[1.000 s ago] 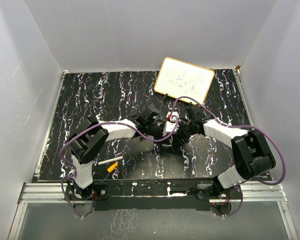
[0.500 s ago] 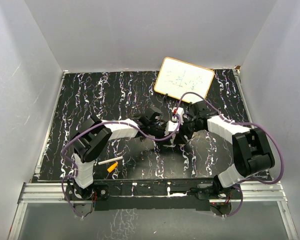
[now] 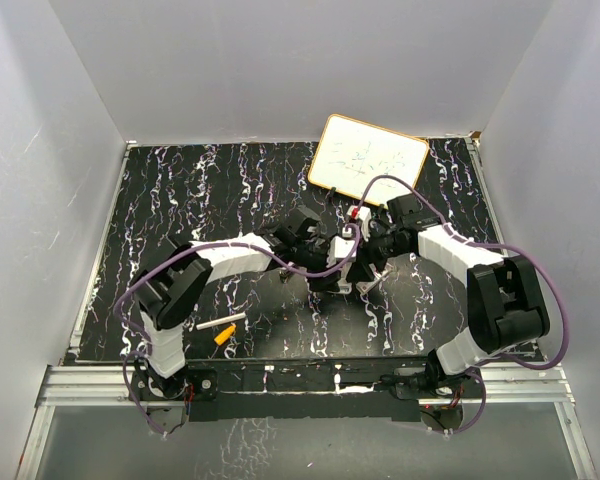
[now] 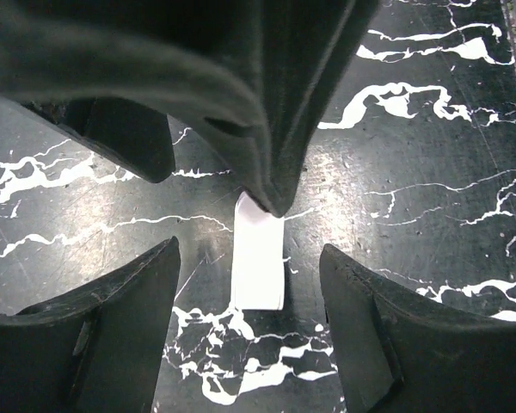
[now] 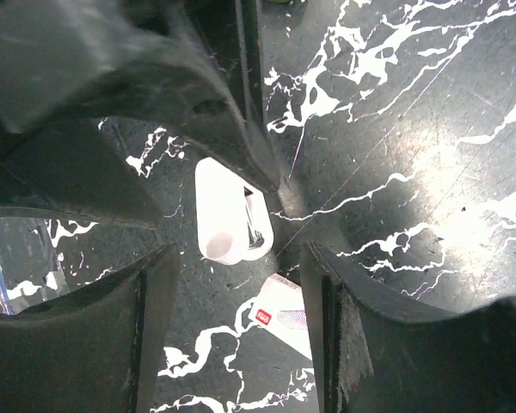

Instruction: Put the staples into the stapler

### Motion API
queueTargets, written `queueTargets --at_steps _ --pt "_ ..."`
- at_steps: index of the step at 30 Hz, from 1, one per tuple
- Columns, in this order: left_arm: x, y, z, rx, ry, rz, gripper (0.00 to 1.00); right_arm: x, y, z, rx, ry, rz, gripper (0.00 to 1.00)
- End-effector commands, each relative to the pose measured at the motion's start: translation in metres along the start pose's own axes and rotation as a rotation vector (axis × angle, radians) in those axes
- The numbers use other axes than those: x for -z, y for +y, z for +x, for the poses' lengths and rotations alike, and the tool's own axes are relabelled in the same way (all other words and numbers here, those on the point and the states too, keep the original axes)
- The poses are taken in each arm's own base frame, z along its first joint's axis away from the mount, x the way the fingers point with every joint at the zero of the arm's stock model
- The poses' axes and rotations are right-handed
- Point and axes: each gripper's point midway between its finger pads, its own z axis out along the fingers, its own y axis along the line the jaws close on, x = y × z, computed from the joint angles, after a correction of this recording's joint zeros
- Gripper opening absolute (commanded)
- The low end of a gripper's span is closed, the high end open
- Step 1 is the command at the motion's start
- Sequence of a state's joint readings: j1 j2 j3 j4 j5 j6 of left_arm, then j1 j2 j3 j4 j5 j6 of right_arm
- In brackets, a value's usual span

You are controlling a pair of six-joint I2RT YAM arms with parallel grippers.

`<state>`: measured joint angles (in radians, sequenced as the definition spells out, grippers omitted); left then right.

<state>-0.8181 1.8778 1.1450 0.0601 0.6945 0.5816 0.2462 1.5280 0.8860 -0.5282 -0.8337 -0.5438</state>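
Both grippers have just let go. A second ago they were bunched close around a small white thing, and now the left gripper [image 4: 248, 258] has its jaws spread wide, and so does the right gripper [image 5: 238, 251]. Neither one is pinching anything. The stapler [image 5: 226, 215] lies flat on the black table [image 3: 180, 200], right in the gap between the right jaws and a little past their tips, touching neither. In the left wrist view a white piece lies the same way between the left jaws, and it is most likely the same stapler. This may mean a step is done, but I cannot tell if staples are inside or if it is snapped shut. One dark finger from the other arm hangs over the far end of the stapler in each wrist view, so the two grippers crowd each other there. A little white box with a red mark [image 5: 284, 317] sits just beside the right jaw, nearer than the stapler. A white stick [image 3: 223, 325], an orange piece [image 3: 223, 338] and a whiteboard [image 3: 368, 157] lie well apart from both jaws.
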Motion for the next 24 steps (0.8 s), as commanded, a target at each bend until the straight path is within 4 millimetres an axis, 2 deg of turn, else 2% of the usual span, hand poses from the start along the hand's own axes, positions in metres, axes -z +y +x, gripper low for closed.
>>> queueTargets --at_steps 1,7,10,13,17,20,24 --pt "0.029 0.0 -0.038 -0.094 -0.037 -0.023 0.65 0.002 0.0 -0.026 0.014 -0.058 -0.026 0.59" --pt "0.043 -0.003 -0.032 -0.112 -0.001 -0.046 0.65 -0.007 -0.006 -0.016 -0.019 -0.033 -0.021 0.47" --pt "0.05 -0.001 -0.026 -0.116 0.015 -0.065 0.65 -0.015 -0.009 0.0 -0.026 0.016 -0.007 0.41" --pt "0.058 0.002 -0.021 -0.108 0.022 -0.079 0.65 -0.02 -0.019 0.021 -0.042 0.078 0.04 0.35" --pt "0.07 0.006 -0.012 -0.09 0.038 -0.1 0.65 -0.023 -0.026 0.039 -0.047 0.128 0.066 0.33" --pt "0.078 0.009 -0.005 -0.075 0.049 -0.12 0.65 -0.021 -0.027 0.033 -0.034 0.113 0.079 0.33" --pt "0.087 0.013 0.0 -0.063 0.06 -0.15 0.65 -0.015 -0.03 0.009 -0.011 0.068 0.1 0.32"
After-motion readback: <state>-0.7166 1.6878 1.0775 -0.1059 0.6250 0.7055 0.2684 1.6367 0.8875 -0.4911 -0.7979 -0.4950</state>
